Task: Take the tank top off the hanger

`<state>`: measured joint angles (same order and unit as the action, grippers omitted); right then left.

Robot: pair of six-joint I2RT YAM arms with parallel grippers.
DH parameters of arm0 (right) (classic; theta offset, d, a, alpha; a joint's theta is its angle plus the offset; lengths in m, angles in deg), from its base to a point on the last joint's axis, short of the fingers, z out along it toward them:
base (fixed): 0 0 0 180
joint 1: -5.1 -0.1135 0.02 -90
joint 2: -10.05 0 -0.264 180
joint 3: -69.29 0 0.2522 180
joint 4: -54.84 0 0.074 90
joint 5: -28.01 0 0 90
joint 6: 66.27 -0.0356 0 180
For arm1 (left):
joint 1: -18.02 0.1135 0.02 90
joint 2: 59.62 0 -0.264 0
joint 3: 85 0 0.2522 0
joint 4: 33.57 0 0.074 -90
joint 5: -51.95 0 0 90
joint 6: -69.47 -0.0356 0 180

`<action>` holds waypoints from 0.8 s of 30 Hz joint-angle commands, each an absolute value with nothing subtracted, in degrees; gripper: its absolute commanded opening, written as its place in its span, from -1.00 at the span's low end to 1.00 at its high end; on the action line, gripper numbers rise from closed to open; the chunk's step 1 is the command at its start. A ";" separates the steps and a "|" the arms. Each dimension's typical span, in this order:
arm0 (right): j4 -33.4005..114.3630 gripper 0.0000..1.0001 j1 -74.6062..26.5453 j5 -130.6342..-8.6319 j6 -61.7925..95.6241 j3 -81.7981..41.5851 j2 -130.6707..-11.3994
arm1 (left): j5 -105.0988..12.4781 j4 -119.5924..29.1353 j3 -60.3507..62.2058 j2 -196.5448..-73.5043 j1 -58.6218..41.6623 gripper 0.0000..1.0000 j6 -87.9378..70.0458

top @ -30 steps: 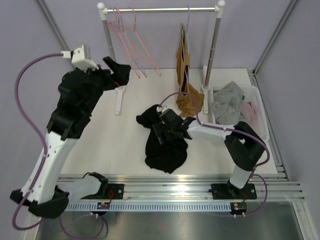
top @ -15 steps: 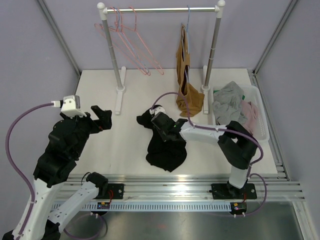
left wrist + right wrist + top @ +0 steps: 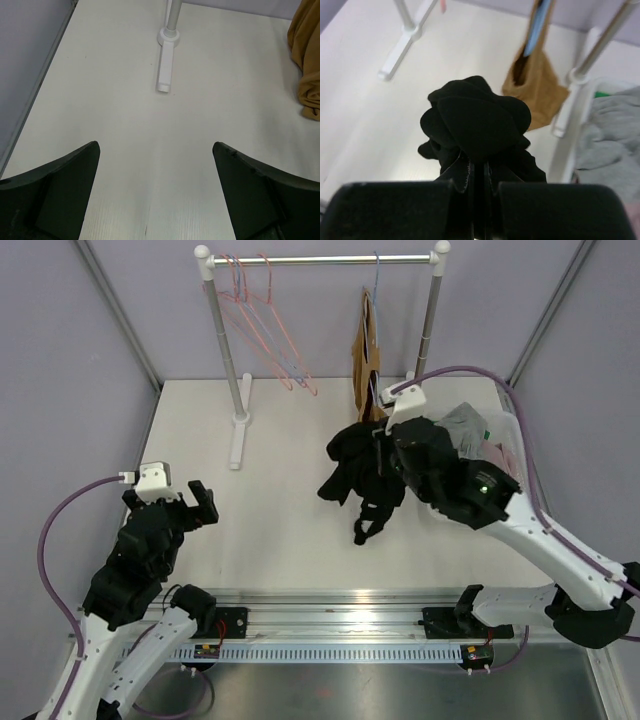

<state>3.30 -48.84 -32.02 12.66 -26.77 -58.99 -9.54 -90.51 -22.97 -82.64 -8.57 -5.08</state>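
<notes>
At centre right of the overhead frame, black tank top, newly raised off the table, hung pinched in the right gripper, evidently hanger-free, removal judged done; left gripper stood spread, empty.

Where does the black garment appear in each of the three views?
Top external: black garment at centre right, in front of the rack.
Left wrist: not in it.
Right wrist: centre, pinched in the right gripper.
Shared landmark: the hanging brown garment.
</notes>
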 commanded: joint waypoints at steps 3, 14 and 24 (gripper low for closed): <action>-11.28 -1.00 -46.59 -16.30 16.61 -43.49 -57.72 | -8.17 -87.06 -22.90 -82.12 -8.70 0.98 -6.20; -10.61 -1.00 -18.40 -20.84 21.27 -53.18 -62.36 | -8.78 -86.62 -23.52 -80.45 -8.70 0.98 -6.20; 1.54 -1.00 0.34 -42.71 17.35 -47.40 -72.48 | -10.98 -85.65 -24.04 -80.27 -8.70 0.98 -6.46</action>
